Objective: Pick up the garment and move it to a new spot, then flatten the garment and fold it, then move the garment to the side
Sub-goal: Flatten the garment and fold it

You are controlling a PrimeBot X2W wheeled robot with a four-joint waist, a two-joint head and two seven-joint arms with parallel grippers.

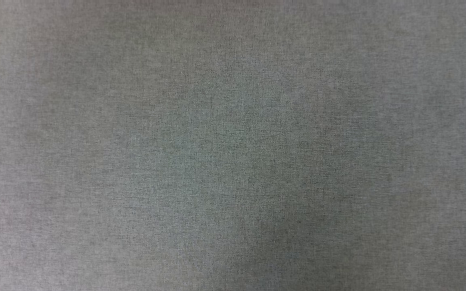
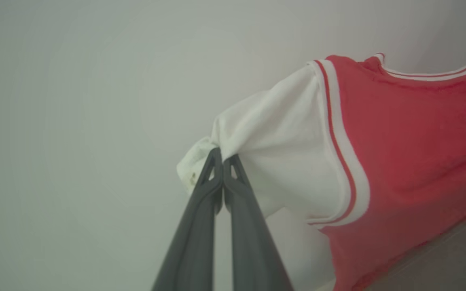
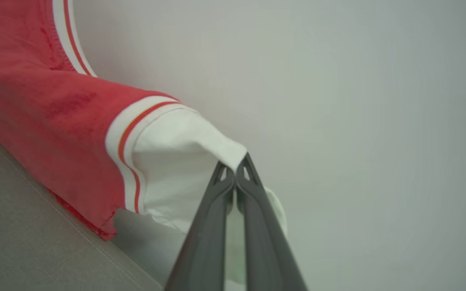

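The garment (image 2: 411,133) is a red jersey with white short sleeves and red-white striped trim, lifted in front of a pale wall. My left gripper (image 2: 222,159) is shut on the edge of one white sleeve (image 2: 281,149). In the right wrist view the garment (image 3: 43,117) stretches off to the upper left, and my right gripper (image 3: 235,169) is shut on its other white sleeve (image 3: 176,169). The red body hangs between the two grips, its lower edge near a grey surface. The print side is hidden.
The head view looks down on a grey fabric-covered surface (image 1: 233,145). Its edge shows as a grey surface (image 3: 26,242) at the lower left of the right wrist view and again as a grey surface (image 2: 451,258) at the lower right of the left wrist view. A pale wall (image 2: 75,101) stands behind.
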